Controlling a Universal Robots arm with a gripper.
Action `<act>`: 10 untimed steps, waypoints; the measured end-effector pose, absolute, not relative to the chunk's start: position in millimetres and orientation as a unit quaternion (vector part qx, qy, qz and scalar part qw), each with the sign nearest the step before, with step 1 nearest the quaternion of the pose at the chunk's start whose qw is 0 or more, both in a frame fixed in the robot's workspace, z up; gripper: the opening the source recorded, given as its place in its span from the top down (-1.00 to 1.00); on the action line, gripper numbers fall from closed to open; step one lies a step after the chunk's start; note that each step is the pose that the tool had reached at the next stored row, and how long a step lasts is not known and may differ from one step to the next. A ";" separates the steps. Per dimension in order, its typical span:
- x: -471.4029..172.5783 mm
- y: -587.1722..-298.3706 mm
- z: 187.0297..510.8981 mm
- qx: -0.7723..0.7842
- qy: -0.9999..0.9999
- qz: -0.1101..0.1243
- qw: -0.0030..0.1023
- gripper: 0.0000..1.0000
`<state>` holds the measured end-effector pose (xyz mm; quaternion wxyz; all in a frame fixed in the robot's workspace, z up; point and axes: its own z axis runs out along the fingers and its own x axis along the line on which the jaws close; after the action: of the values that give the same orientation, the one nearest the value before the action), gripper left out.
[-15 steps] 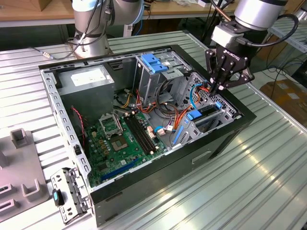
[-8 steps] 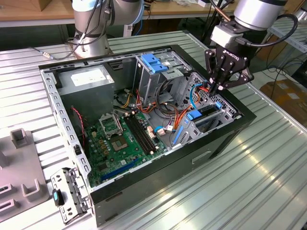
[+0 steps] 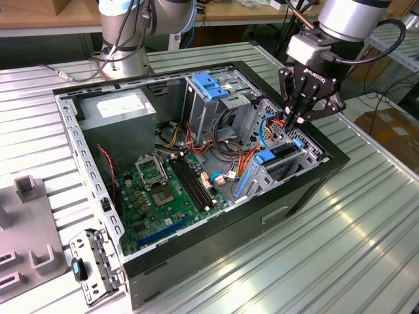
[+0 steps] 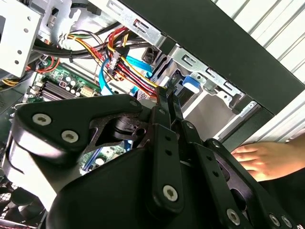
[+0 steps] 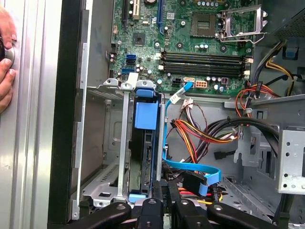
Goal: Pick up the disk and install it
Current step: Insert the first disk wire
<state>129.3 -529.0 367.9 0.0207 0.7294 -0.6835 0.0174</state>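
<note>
Gripper low over drive cage, fingers pressed together, nothing between them. Disk standing on edge inside cage slot, blue rail tab on top, just beside fingertips. Judged: install step near end; seating press wanted. Beyond cage: motherboard; hand outside case.

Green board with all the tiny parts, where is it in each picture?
Exterior view: the green board lies flat on the case floor, toward the exterior view's left of the hand.
First wrist view: the board sits beyond the metal cage.
Second wrist view: a piece of it peeks out past the hand's black body.
Shared landmark: the blue cable near the board.
</note>
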 end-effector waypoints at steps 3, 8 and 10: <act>128.1 -528.9 367.9 0.729 -0.684 0.017 0.021 0.67; 125.4 -529.0 367.7 0.729 -0.684 0.017 0.021 0.67; 124.0 -529.0 367.7 0.729 -0.684 0.017 0.021 0.67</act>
<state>124.0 -529.0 367.7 0.0207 0.7294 -0.6836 0.0174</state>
